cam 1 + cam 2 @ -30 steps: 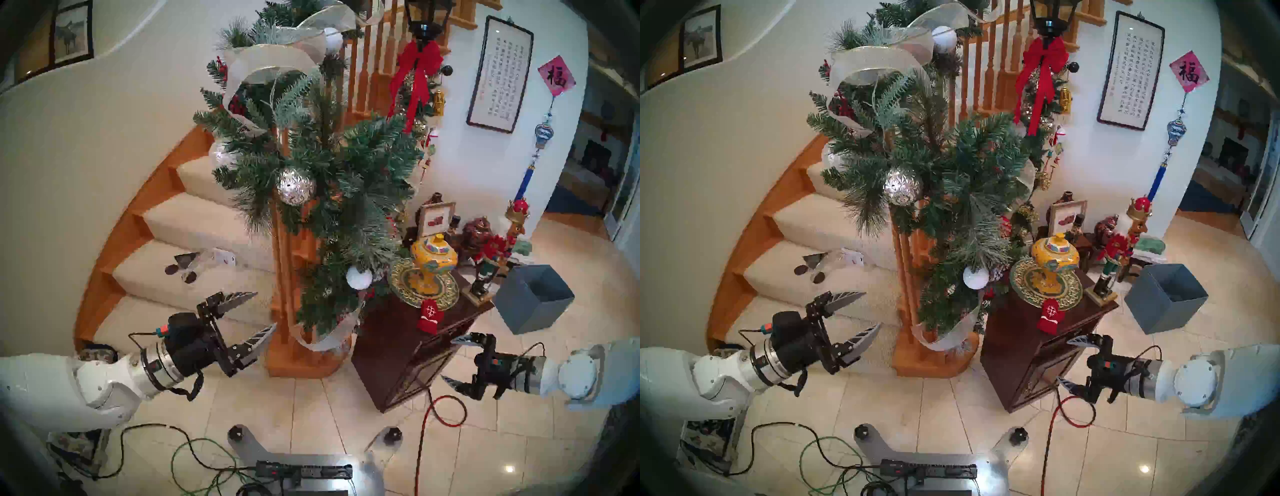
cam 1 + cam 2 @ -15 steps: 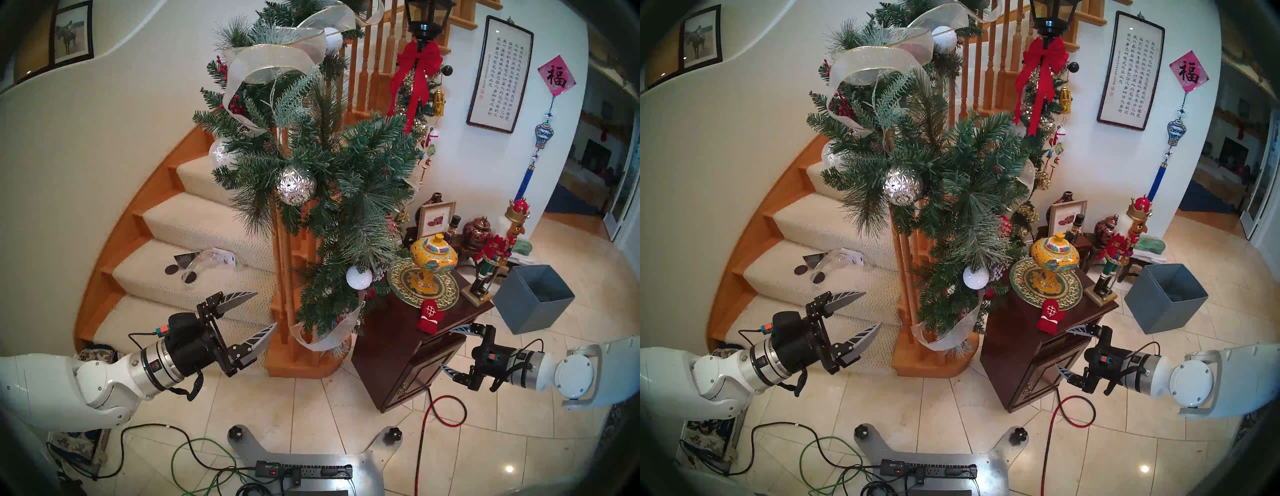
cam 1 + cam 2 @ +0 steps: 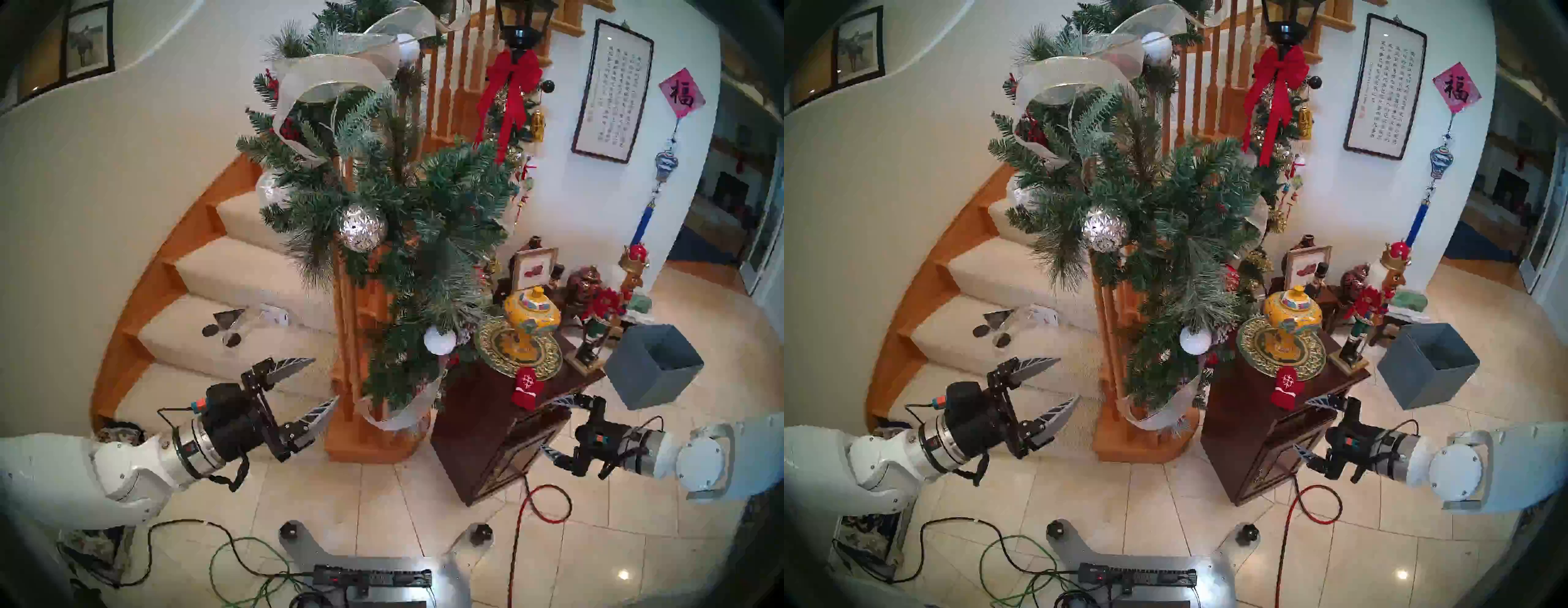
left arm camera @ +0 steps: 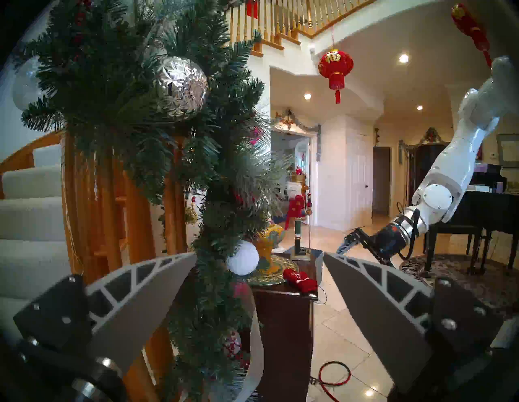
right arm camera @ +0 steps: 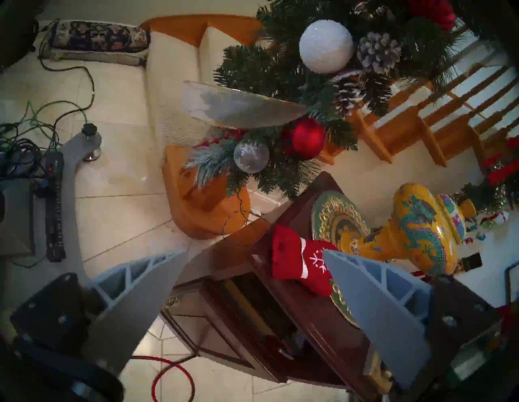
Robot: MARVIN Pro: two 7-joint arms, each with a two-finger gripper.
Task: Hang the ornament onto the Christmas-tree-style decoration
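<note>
Dark cabinet (image 3: 475, 407): red snowflake mitten ornament (image 3: 527, 387)

Red mitten ornament (image 5: 299, 264) on dark wooden cabinet (image 5: 309, 317), between spread fingers (image 5: 376, 306).

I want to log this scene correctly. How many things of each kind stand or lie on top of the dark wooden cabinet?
Small red fabric mitten with a white snowflake: 1
Round green-and-gold plate: 1
Yellow lidded porcelain jar: 1
Tall red-and-green nutcracker figure: 1
Total on the dark wooden cabinet: 4
</note>
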